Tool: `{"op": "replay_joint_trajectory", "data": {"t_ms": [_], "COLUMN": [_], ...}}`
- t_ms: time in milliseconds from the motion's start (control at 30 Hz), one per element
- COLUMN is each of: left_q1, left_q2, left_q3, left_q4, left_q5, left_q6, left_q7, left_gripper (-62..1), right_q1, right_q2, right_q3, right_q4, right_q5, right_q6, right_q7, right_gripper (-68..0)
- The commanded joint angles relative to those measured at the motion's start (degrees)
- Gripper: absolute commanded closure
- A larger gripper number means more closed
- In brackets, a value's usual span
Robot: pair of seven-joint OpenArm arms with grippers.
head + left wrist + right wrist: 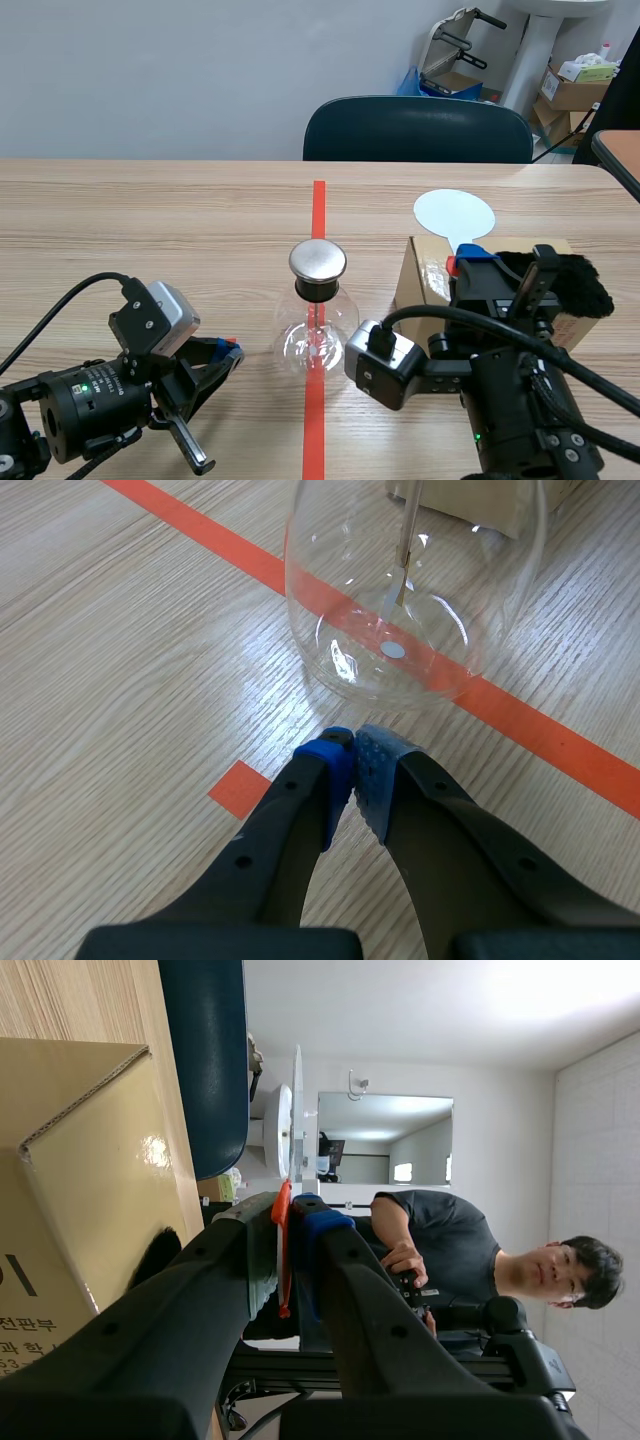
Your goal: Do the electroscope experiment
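Hold the right claw (290, 1215) shut firmly on the red handle (283, 1260) of the white disc (455, 213), raised over the cardboard box (425, 285) at right, gripping only the handle to avoid bleeding charge off. Judging by the layout, rub the disc's face briskly on the black fur (582, 285) lying at the box's right end, then carry it left toward the metal cap (318, 260) of the glass flask (315, 340), standing on the red tape mid-bench (150, 220). Approach slowly from above, avoid knocking the flask, and watch the thin strip (398, 585) hanging inside. Leave the left claw (352, 742), closed on nothing, low just left of the flask.
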Motion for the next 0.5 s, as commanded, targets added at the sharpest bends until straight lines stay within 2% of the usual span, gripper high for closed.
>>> {"op": "replay_joint_trajectory", "data": {"t_ms": [0,333,400,467], "left_q1": [-0.2,-0.2,-0.2,-0.2], "left_q2": [0.1,0.1,0.1,0.1], "left_q3": [-0.5,-0.5,-0.5,-0.5], "left_q4": [1.3,1.3,1.3,1.3], "left_q5": [-0.4,-0.4,-0.3,-0.3], "left_q6": [-0.1,-0.1,-0.1,-0.1], "left_q7": [-0.9,-0.9,-0.9,-0.9], "left_gripper": [-4.0,-4.0,-4.0,-4.0], "right_q1": [0.0,-0.1,-0.6,-1.9], "right_q2": [0.3,0.3,0.2,-0.3], "right_q3": [0.4,0.4,1.2,3.3], "right_q4": [1.1,1.1,1.1,1.2], "right_q5": [-0.2,-0.2,-0.3,-0.3], "right_q6": [-0.5,-1.2,-2.3,-5.3], "right_q7": [-0.2,0.5,1.7,4.1], "right_gripper": [-0.4,-0.4,-0.4,-0.4]}}
